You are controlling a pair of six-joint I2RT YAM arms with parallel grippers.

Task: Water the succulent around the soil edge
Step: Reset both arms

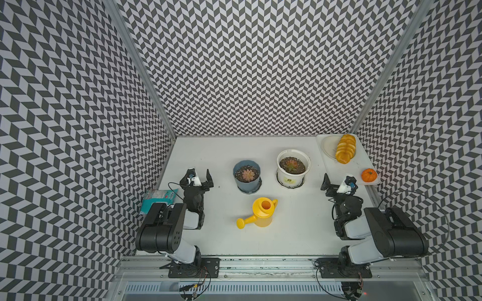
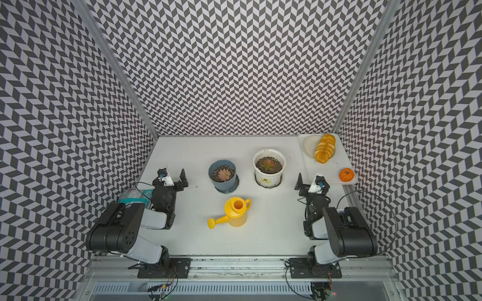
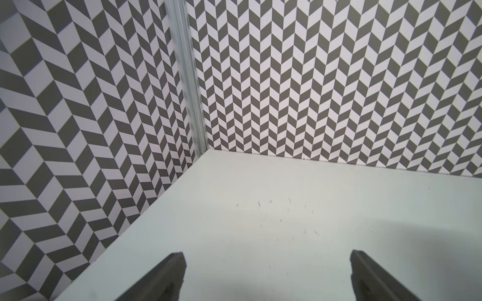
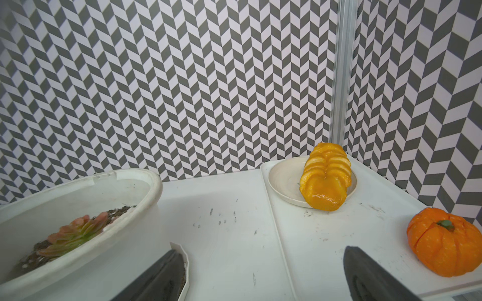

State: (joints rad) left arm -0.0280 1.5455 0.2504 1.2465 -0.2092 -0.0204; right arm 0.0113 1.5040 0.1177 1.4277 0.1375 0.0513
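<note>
My two top views look steeply down from high above the near edge of the tabletop (image 1: 287, 234), facing the back wall, and both take in the whole surface with both arms. My left wrist camera sits low and close over the tabletop, looking past its fingers (image 3: 167, 276) into the bare far left corner. My right wrist camera looks just as low toward the far right corner, sharing the white pot (image 4: 78, 208) and the tray (image 4: 326, 247) with both top views.
</note>
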